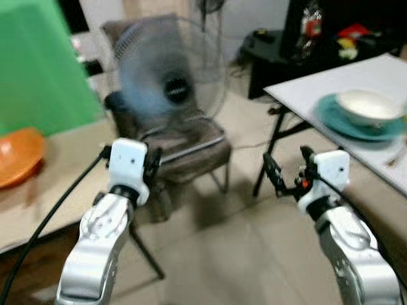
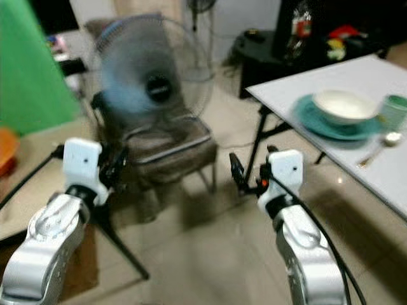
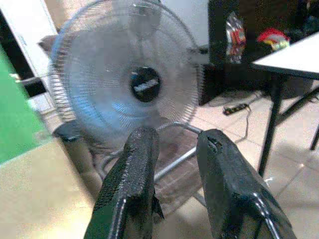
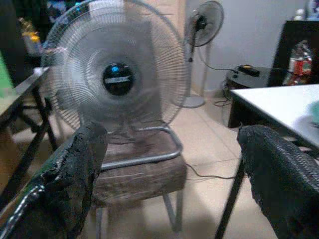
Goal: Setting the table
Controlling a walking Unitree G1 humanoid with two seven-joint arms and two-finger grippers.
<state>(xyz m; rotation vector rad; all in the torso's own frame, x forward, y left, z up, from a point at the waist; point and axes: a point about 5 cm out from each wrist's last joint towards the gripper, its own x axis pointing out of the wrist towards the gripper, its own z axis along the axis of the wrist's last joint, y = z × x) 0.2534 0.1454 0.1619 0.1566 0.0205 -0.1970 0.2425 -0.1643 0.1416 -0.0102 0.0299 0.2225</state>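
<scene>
This is a lived-in room of a home. A running fan (image 1: 172, 79) sits on a brown cushioned chair (image 1: 191, 149) in the middle of a pale tiled floor (image 1: 254, 248). To the right stands a white folding worktop (image 2: 356, 95) laid with a white bowl (image 2: 344, 105) on a teal plate (image 2: 311, 117), a cup (image 2: 395, 111) and a spoon (image 2: 380, 146). A second standing fan (image 4: 202, 25) stands by the wall, and a power strip (image 3: 234, 108) lies on the floor.

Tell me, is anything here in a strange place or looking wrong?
Yes: a running fan stands on the seat of a brown chair instead of the floor. The white bowl sits normally on its teal plate.
</scene>
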